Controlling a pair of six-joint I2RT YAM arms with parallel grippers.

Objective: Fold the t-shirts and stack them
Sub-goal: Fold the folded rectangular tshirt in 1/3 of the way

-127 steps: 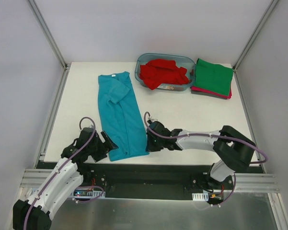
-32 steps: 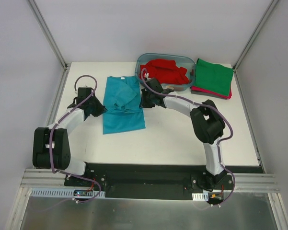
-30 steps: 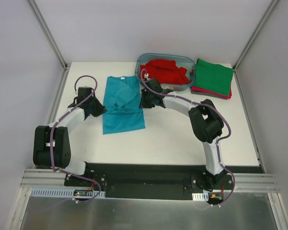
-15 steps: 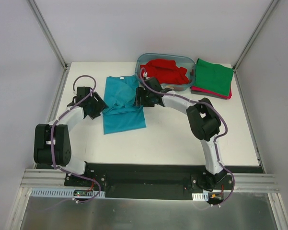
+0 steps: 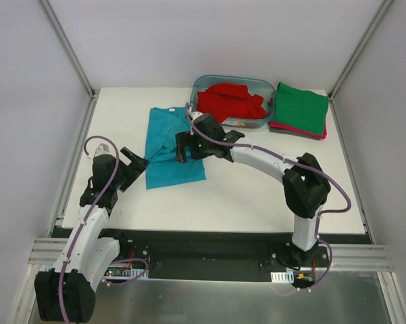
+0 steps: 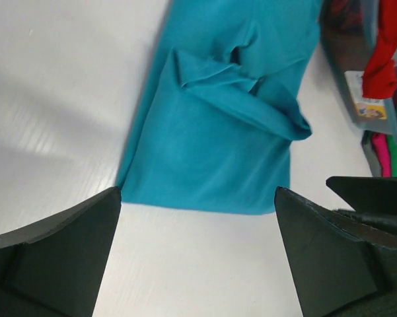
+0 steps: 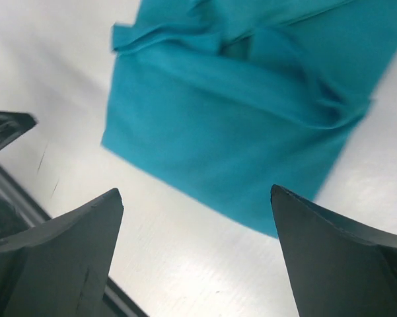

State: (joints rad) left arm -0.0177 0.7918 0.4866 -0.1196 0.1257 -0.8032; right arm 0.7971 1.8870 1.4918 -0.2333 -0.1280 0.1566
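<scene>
**Lying folded on the counter, teal-blue t-shirt flanked by two open end effectors**

The teal-blue t-shirt (image 5: 172, 169) is seen left of centre in the overhead view, laid on the white counter (image 5: 257, 182) as a folded oblong, with bunched creases across its middle. The left end effector (image 5: 136, 160) is held just beside the shirt's lower left edge. Its fingers are spread wide in the left wrist view (image 6: 198, 264), and nothing is caught between them. The right end effector (image 5: 180, 147) is placed over the creased middle of the shirt. In the right wrist view (image 7: 198, 257) its fingers are likewise parted and empty, with the teal cloth below them.

At the upper centre of the overhead view a red t-shirt (image 5: 230, 101) is heaped in a clear blue-tinted tub (image 5: 263, 82). Just right of the tub, a folded green t-shirt (image 5: 300, 108) is stacked on a magenta t-shirt (image 5: 294, 130), of which only the near edge is shown.
</scene>
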